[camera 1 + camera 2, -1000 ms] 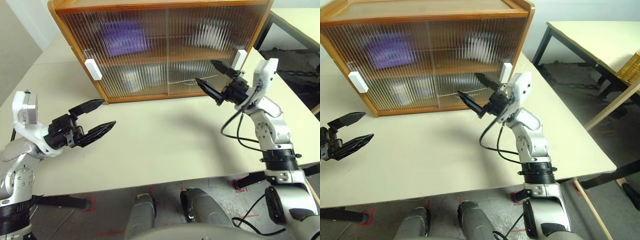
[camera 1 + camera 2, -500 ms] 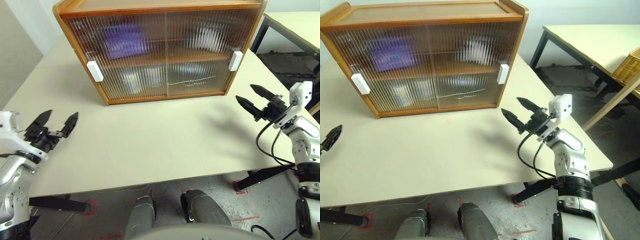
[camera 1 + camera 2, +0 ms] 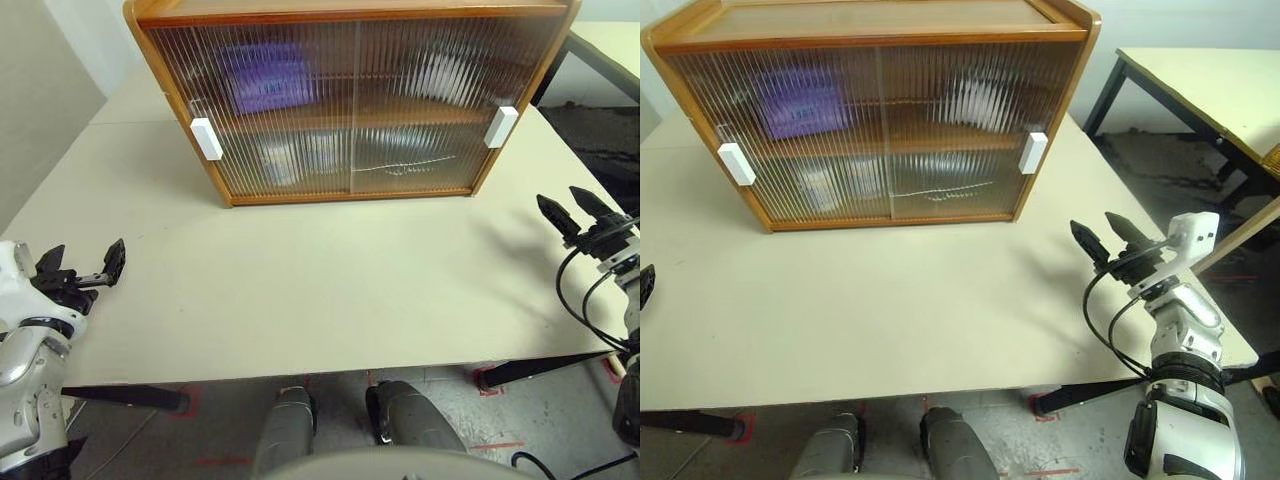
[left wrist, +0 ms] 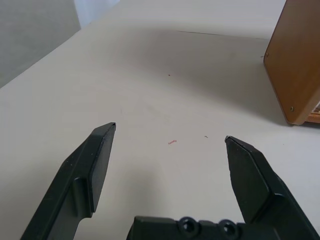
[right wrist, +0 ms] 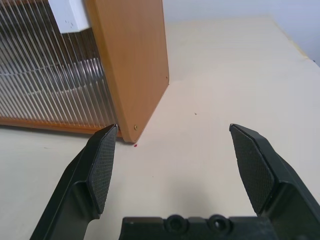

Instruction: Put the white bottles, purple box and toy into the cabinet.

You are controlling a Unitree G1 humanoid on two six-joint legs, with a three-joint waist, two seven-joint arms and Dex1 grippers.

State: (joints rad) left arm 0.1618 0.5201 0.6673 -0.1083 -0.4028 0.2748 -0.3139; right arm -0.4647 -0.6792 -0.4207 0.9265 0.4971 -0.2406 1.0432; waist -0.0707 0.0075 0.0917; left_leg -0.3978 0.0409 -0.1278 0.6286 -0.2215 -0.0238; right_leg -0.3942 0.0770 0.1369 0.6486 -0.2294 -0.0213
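Cabinet [image 3: 350, 100] doors closed, on table [image 3: 330, 290]. Purple box [image 3: 265, 78] on upper shelf behind ribbed door; white bottles [image 3: 285, 158] blurred on lower shelf. Left gripper [image 3: 80, 270] released, empty, at table's left edge. Right gripper [image 3: 578, 212] released, empty, right of cabinet.

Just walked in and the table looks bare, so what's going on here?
Nothing is being handled. The cabinet stands shut on the table, with the purple box showing as a blur behind its ribbed doors on the upper shelf. The left hand and right hand are both open and empty, out at the table's two sides.
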